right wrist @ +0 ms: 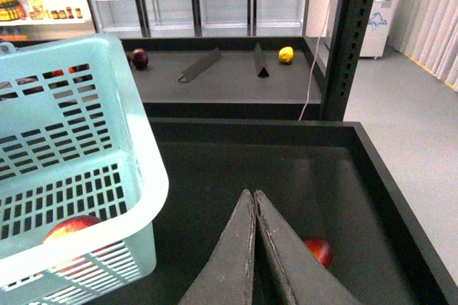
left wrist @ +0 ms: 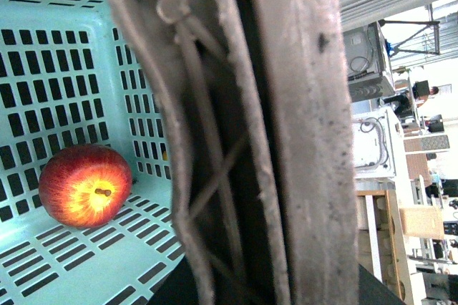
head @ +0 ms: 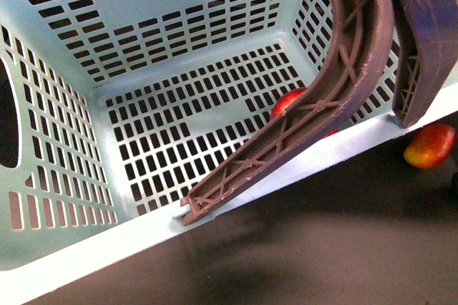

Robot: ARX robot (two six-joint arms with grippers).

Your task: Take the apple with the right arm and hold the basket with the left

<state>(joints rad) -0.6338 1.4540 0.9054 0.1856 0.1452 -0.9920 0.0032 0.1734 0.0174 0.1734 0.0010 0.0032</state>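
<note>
The apple (left wrist: 84,185) lies in a floor corner of the basket (head: 86,255), stem dimple turned sideways, half hidden in the front view by a brown finger of the left gripper (head: 336,83). The right gripper (right wrist: 254,195) is pinched closed and empty. The left gripper is only partly in sight, so its state cannot be told.

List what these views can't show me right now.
- Left gripper: its state; the brown finger fills the left wrist view.
- Apple: front view, half hidden behind that finger.
- Red fruit: right wrist view, partly behind the shut right gripper; kind unclear.
- Dark far-shelf fruit: right wrist view, too small to name.
</note>
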